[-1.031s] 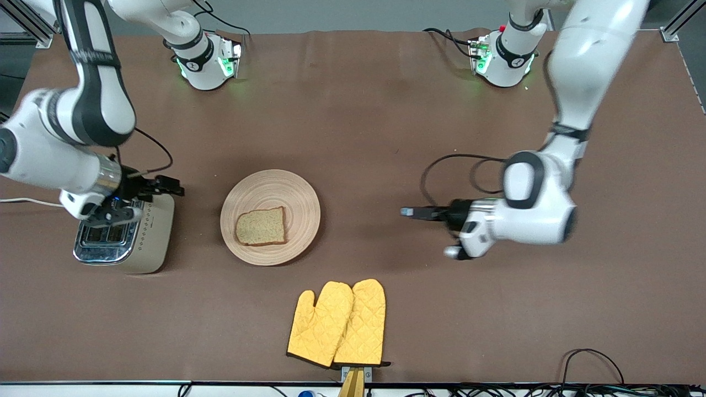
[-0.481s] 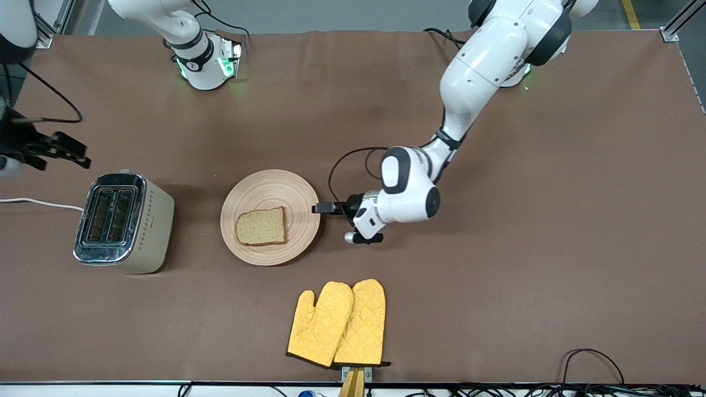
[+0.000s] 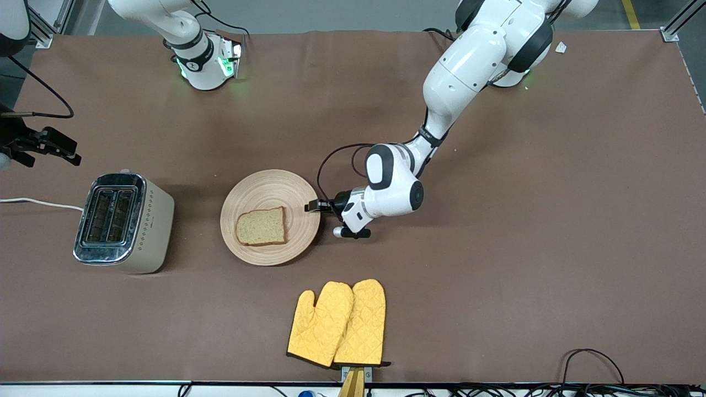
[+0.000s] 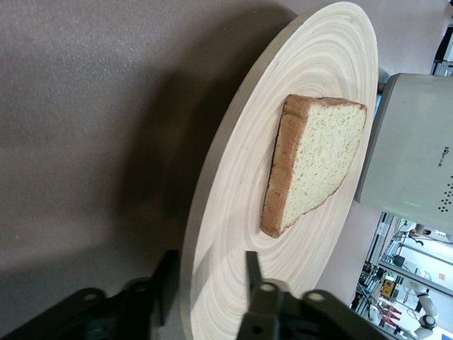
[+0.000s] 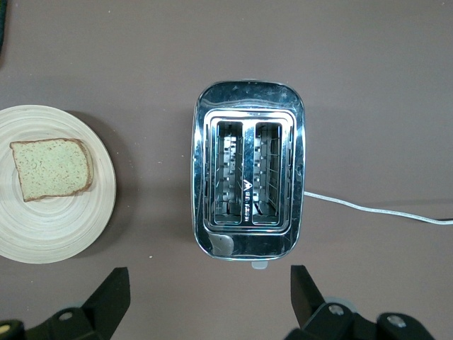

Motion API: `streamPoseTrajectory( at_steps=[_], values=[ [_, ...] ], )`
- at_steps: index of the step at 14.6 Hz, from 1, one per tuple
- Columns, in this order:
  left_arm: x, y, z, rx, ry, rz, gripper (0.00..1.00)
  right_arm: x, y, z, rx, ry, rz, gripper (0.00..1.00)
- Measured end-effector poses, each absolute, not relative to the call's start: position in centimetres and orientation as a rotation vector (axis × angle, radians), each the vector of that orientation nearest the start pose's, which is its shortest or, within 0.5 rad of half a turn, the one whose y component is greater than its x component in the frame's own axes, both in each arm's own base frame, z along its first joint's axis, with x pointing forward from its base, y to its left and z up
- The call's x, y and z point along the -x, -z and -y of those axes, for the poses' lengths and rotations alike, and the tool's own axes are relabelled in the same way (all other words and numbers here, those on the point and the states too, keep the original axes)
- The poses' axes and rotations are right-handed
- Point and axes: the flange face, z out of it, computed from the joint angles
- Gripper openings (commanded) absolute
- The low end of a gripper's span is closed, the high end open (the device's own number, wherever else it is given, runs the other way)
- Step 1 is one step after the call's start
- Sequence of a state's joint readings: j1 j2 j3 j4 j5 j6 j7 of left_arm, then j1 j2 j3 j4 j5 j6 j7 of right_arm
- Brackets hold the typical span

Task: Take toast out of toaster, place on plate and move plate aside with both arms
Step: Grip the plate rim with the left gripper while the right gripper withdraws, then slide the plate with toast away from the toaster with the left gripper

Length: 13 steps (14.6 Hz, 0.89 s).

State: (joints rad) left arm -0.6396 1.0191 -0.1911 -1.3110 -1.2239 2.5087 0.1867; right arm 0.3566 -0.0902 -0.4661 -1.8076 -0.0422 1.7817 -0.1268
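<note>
The toast (image 3: 261, 226) lies flat on the round pale wooden plate (image 3: 276, 187) in the middle of the table. My left gripper (image 3: 310, 206) is low at the plate's rim on the side toward the left arm's end. In the left wrist view the left gripper (image 4: 209, 283) is open, with one finger under the plate's rim (image 4: 212, 212) and one over it; the toast (image 4: 315, 163) lies further in. My right gripper (image 3: 62, 148) is open and empty, up over the table by the toaster. In the right wrist view the right gripper (image 5: 209, 297) is wide open.
A silver and beige toaster (image 3: 122, 222) with two empty slots stands toward the right arm's end; it also shows in the right wrist view (image 5: 248, 184). Its white cord (image 3: 33, 203) runs off the table. Two yellow oven mitts (image 3: 336, 324) lie nearer the front camera than the plate.
My left arm has swung in from its end of the table, bringing its gripper to the plate's rim. My right gripper has lifted off the toaster and drawn away toward its end.
</note>
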Motion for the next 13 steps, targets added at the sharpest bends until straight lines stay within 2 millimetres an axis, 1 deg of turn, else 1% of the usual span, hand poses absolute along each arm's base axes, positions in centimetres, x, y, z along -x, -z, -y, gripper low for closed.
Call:
streamPoseTrajectory(
  at_steps=[2,5,6,7,8,9,10,11,12,13],
  values=[
    [-53.9,-13.6,52.4,-2.219,0.191,-0.071,0.0,-53.9,-57.6,7.0,3.148,0.09,0.046,1.0],
    [-54.6,-15.1,52.7,-2.195,0.156,-0.044,0.0,-53.9,-57.7,6.6,3.154,0.094,0.052,1.0],
    [-55.2,-16.3,52.7,-2.186,0.134,-0.041,0.0,-53.9,-57.9,6.2,3.162,0.097,0.06,1.0],
    [-56.0,-17.7,52.3,-2.177,0.12,-0.044,0.0,-53.9,-58.0,5.6,3.168,0.098,0.072,1.0],
    [-57.4,-19.4,51.1,-2.155,0.126,-0.044,0.0,-53.9,-58.1,5.2,3.171,0.099,0.082,1.0],
    [-59.4,-21.4,49.0,-2.124,0.149,-0.031,0.0,-53.9,-58.1,5.0,3.172,0.099,0.088,1.0],
    [-61.6,-23.2,46.0,-2.106,0.171,-0.003,0.0,-53.9,-58.1,4.9,3.172,0.099,0.091,1.0],
    [-63.9,-24.8,42.2,-2.108,0.185,0.031,0.0,-53.9,-58.1,4.9,3.172,0.099,0.092,1.0],
    [-65.9,-25.8,38.0,-2.113,0.203,0.058,0.0,-53.9,-58.1,4.9,3.172,0.099,0.09,1.0],
    [-67.4,-26.3,33.8,-2.108,0.231,0.077,0.0,-53.9,-58.1,5.0,3.172,0.099,0.087,1.0]
  ],
)
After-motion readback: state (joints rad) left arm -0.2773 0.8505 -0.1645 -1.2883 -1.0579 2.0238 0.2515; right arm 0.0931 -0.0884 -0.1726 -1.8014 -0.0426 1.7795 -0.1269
